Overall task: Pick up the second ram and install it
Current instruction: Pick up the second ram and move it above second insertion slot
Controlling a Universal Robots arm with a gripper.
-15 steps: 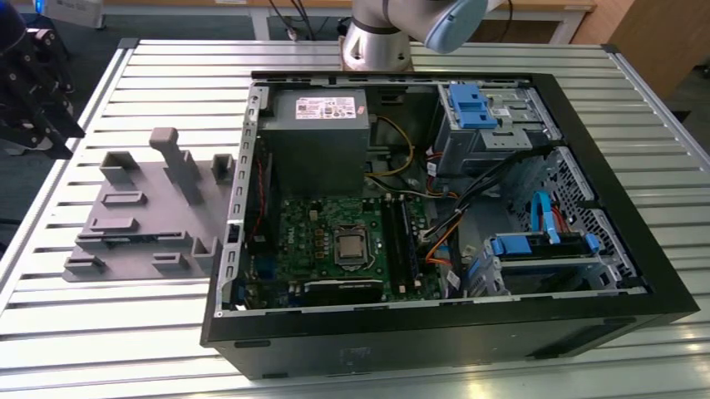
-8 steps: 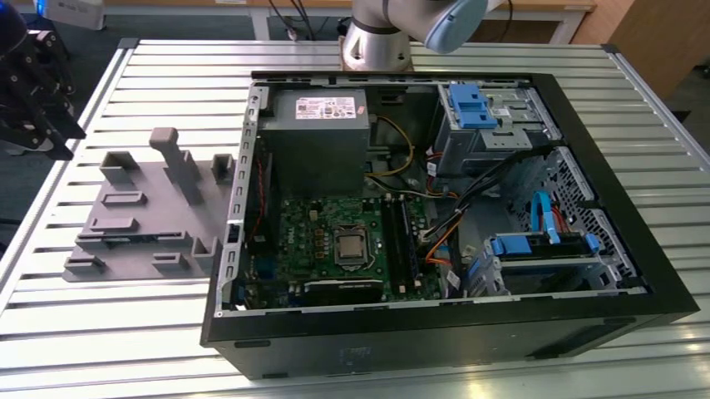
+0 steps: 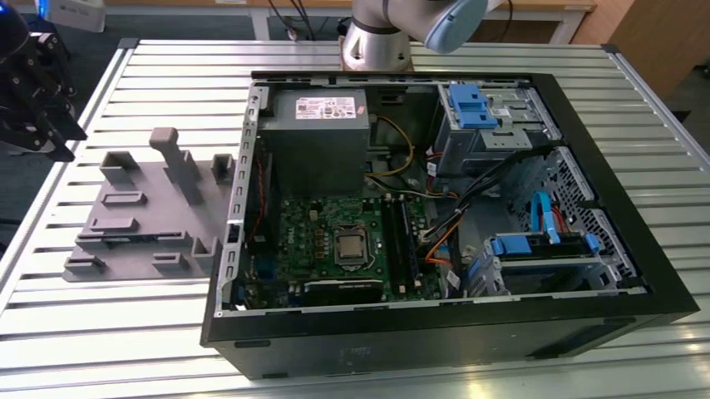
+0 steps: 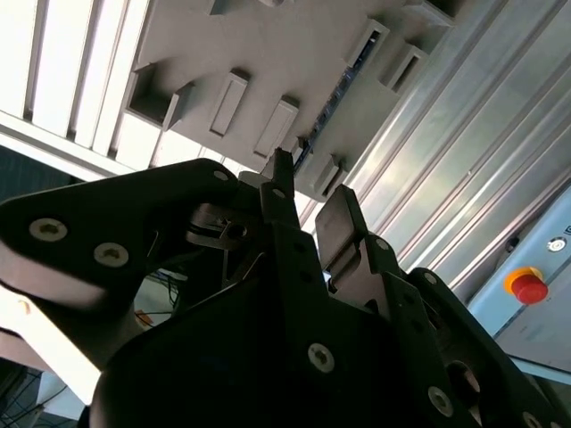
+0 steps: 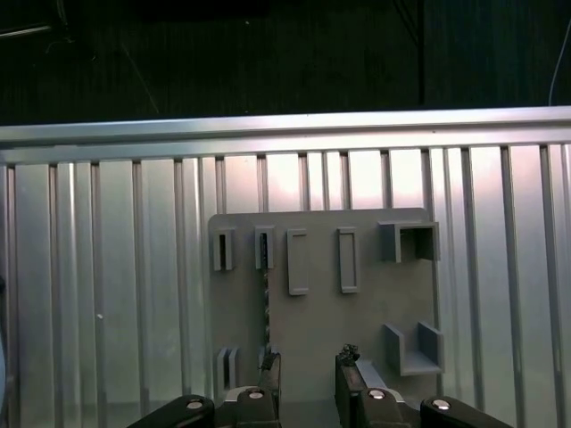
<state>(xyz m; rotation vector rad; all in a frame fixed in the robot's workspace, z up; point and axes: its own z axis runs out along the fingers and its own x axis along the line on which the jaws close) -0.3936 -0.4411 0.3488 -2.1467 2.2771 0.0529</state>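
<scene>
The end effector (image 5: pixel 308 370) is open. Its two dark fingers (image 5: pixel 350 367) stand apart with nothing gripped, and bare grey plastic shows through the gap in the first wrist view. It hangs clear above a grey plastic holder (image 3: pixel 145 216) that lies flat on the ribbed metal surface (image 3: pixel 133 332). In the exterior view the black bulk of the end effector sits out toward that view's left edge, beyond the holder. The memory stick (image 5: pixel 265 308) is in the holder, standing on its edge, so it shows as a thin dark strip running between two small slotted blocks. In the first wrist view one fingertip lines up with the stick's near end, and the other sits off to the side of it. The second wrist view looks past the back of the fingers, with the stick as a dark line across the holder beyond them and a red button (image 4: pixel 528 287) off to one side. To the exterior view's right of the holder an open computer case (image 3: pixel 444 349) lies on its side, its green motherboard (image 3: pixel 322 229) exposed.
</scene>
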